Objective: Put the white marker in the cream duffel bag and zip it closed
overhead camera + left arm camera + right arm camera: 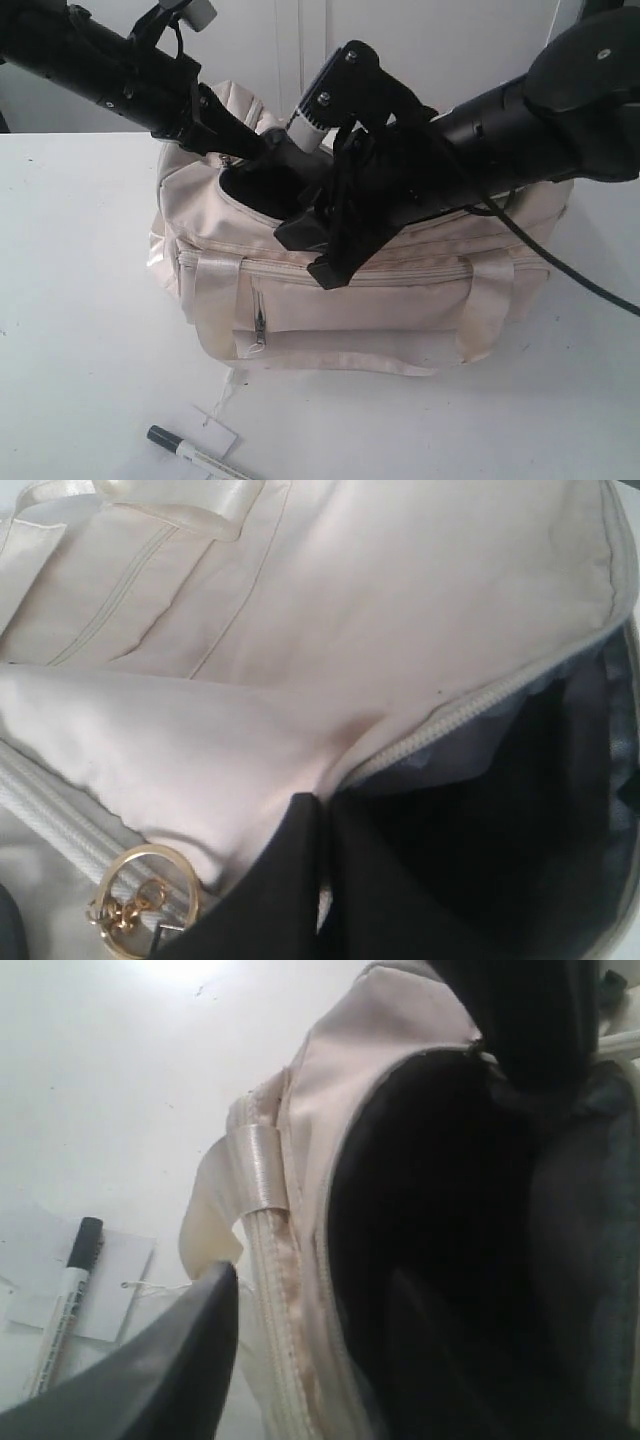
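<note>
We seem to be spreading the soft cream fabric duffel bag point(400, 300); right claw point(315, 255) apart, left claw point(255, 148) shut. Next: grasp the thin white dark-capped marker point(195, 455).

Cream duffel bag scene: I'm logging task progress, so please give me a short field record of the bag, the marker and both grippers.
bag: cream duffel bag, upright on the table, top zip open
marker: white marker, lying on the table in front of the bag
tag: paper tag, by the marker's cap end
left gripper: at the bag's opening, shut
right gripper: open, over the bag's front rim
status: marker not yet in the bag
</note>
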Controlling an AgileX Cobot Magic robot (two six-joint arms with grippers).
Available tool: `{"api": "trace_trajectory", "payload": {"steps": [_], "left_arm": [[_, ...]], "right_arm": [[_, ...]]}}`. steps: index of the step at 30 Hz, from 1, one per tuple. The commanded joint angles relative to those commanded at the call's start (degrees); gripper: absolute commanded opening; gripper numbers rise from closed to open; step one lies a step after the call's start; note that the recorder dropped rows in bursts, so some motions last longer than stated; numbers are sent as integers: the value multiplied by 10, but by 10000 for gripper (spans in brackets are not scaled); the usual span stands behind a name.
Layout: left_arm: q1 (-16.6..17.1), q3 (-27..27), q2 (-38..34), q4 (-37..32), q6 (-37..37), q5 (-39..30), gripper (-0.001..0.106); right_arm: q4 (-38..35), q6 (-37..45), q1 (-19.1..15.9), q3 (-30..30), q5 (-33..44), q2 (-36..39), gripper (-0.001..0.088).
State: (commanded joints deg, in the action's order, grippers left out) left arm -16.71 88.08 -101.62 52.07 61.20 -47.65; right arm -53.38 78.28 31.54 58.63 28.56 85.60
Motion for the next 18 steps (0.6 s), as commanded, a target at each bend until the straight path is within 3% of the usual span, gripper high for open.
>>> {"api": "trace_trajectory", "payload": {"steps": [6, 11, 15, 18], "left_arm": [[0, 0, 0, 0, 0, 0, 0], [0, 0, 0, 0, 0, 0, 0], [0, 0, 0, -2, 0, 0, 0], [0, 0, 0, -12, 3, 7, 0]], "right_arm": [[-7, 30, 7, -7, -10, 15, 435], [-47, 30, 7, -7, -24, 28, 343], [-61, 30, 7, -7, -14, 30, 210], [-61, 30, 7, -7, 6, 30, 9]]}}
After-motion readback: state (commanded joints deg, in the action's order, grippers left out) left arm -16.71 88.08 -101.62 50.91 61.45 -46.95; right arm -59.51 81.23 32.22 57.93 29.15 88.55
